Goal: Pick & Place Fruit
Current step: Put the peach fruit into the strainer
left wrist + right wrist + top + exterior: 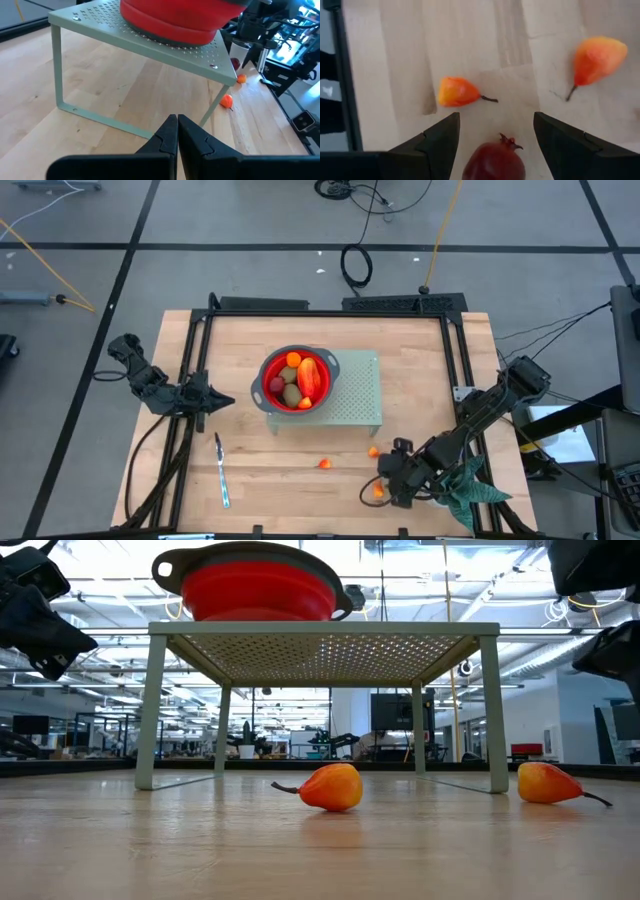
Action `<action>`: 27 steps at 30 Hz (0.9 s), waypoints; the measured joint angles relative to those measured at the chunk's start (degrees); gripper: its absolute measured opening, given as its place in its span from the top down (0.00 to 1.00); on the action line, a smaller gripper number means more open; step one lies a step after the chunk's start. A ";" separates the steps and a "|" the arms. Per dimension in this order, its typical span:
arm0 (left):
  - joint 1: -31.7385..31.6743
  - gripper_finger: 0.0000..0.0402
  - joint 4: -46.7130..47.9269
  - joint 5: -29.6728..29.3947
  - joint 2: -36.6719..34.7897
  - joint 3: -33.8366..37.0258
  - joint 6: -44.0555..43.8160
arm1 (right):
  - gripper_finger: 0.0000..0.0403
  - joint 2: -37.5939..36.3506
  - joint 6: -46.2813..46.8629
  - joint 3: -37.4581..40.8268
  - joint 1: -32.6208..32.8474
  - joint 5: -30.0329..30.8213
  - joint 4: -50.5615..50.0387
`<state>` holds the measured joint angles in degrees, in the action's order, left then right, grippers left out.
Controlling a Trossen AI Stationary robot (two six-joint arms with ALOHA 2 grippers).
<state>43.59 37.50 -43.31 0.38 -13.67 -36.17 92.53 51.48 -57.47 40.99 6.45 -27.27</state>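
Right gripper hangs low over the front right part of the table, fingers spread wide, holding nothing. Between the fingers, down on the wood, sits a dark red round fruit with a small crown on top; no contact visible from either finger.

Just beyond it on the table: two small orange pear-shaped pieces with thin stems, one near the table's edge rail, the other well apart from the first. The low view shows two such pieces lying on their sides in front of the stand.

Further in, mid-table: pale green perforated stand with a red bowl on top. The bowl holds a longer red-orange piece, brownish-green kiwis and small orange and dark red ones.

Left gripper, fingers pressed together and empty, is raised at the table's left side, pointing toward the stand. Silver knife lies front left.
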 joint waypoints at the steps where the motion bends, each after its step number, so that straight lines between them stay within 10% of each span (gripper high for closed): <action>1: -0.02 0.98 0.01 -0.02 -0.02 0.00 0.01 | 0.40 -0.08 0.65 0.00 0.00 0.84 -0.37; 27: -0.02 0.98 -0.02 3.88 0.00 0.00 0.23 | 0.52 -3.89 13.90 5.26 -1.66 14.47 6.09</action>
<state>43.57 37.47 -39.43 0.38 -13.67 -35.94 88.64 65.38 -52.22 39.33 20.93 -21.18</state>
